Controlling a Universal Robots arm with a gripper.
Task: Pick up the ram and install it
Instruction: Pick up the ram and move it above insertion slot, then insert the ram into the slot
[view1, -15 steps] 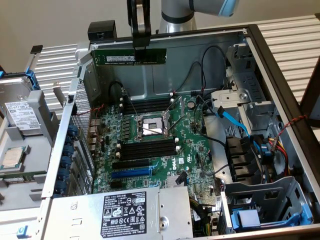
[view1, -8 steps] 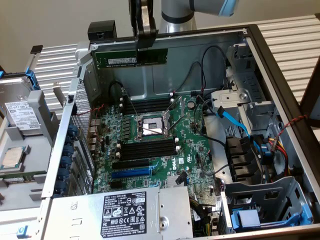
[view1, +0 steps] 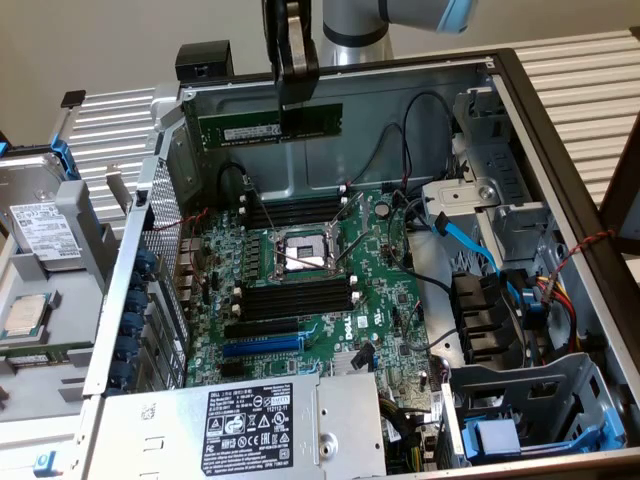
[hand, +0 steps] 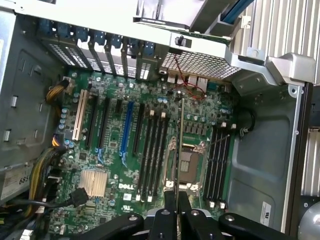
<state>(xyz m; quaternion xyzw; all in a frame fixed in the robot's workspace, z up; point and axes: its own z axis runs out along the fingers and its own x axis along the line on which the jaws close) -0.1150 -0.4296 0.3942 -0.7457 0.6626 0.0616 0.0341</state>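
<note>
The fingers (view1: 297, 80) are closed on the ram (view1: 245, 127), gripping its top edge. The ram hangs level and on edge, high above the motherboard (view1: 390, 300). From the wrist it lies parallel to the memory slots (hand: 156, 150), beside the processor socket (hand: 192, 162).

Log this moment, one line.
claw: shut on ram stick | ram stick: held above the motherboard | memory slots: empty | install: not done

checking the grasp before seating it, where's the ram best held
Pinch the ram by its flat faces near mid-length of the top edge, from above, as the gripper does now. It hangs level, so this likely leaves its lower long edge free.
</note>
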